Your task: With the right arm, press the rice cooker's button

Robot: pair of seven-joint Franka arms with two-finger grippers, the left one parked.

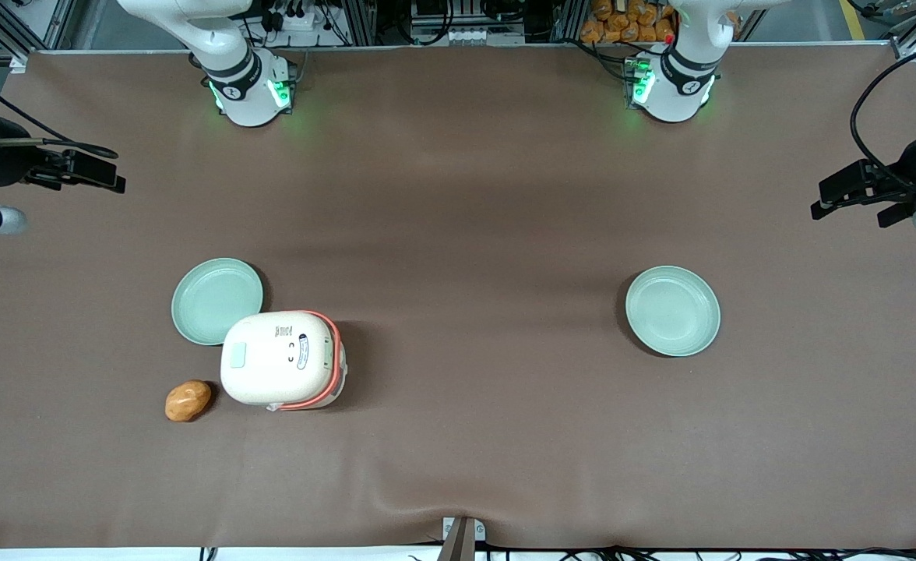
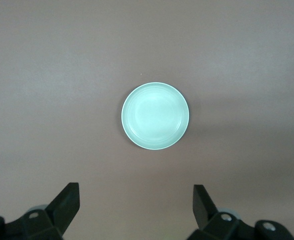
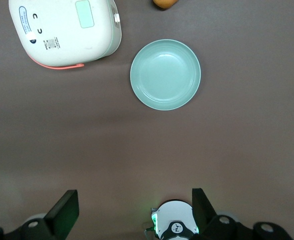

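Front view: rice cooker sitting lower left of frame on the table, close to a green plate. Claw hovering high, well apart, fingers spread wide, holding nothing. Cooker looking rigid, light, likely sliding; press straight down on the pale green lid button
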